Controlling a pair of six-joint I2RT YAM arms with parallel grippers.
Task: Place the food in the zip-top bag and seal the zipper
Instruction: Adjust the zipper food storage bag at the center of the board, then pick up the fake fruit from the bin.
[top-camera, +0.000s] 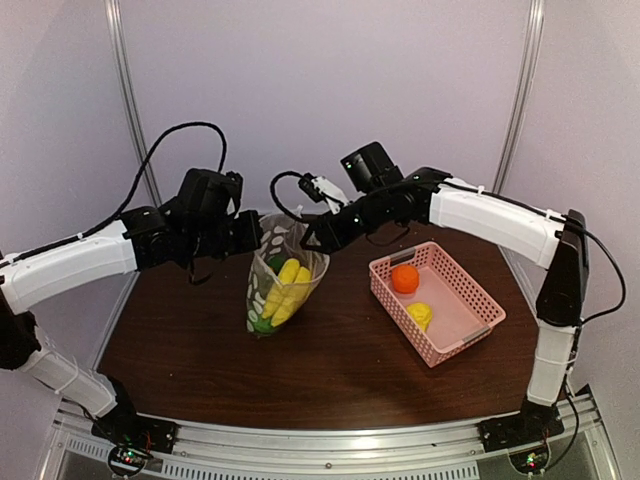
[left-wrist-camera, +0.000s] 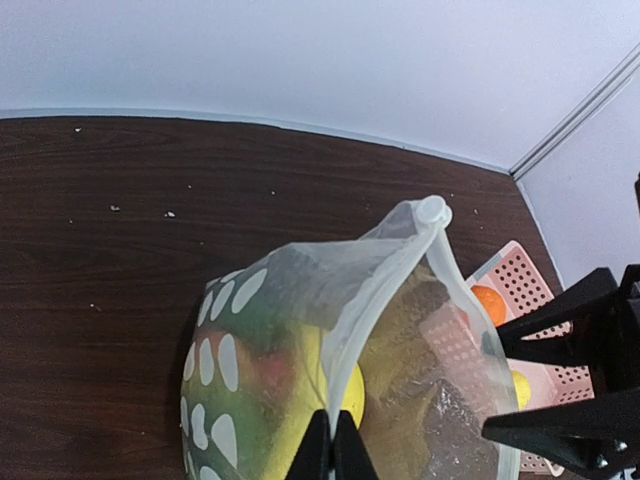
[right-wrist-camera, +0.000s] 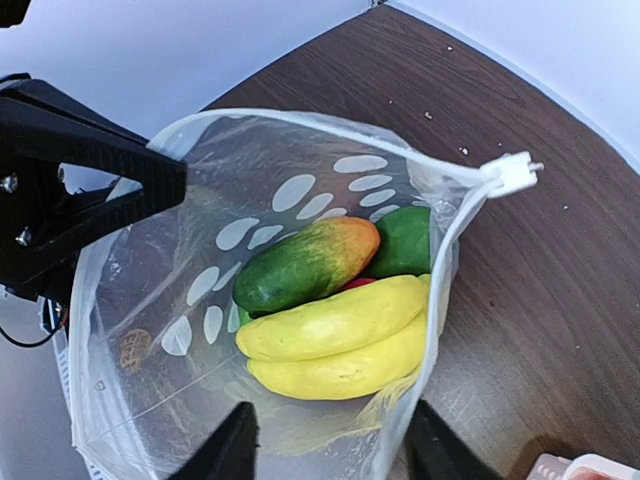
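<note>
Your zip-top bag stands upright on the worktop, left of centre, with its mouth gaping. Left tool: closed, pinching the bag's left rim and holding it up. Right tool: fingers spread apart with nothing between them, hanging just over the open mouth. Already bagged: yellow bananas, green vegetables, and a sliver of something red beneath them that is too hidden to name. Not yet bagged: an orange ball and a yellow lemon, both lying in the pink basket to the right, well apart from the bag. The zipper is unsealed, its white slider tab parked at the far end of the mouth. By my reckoning you are past halfway, with two pieces to carry over and then the zipper to run shut.
</note>
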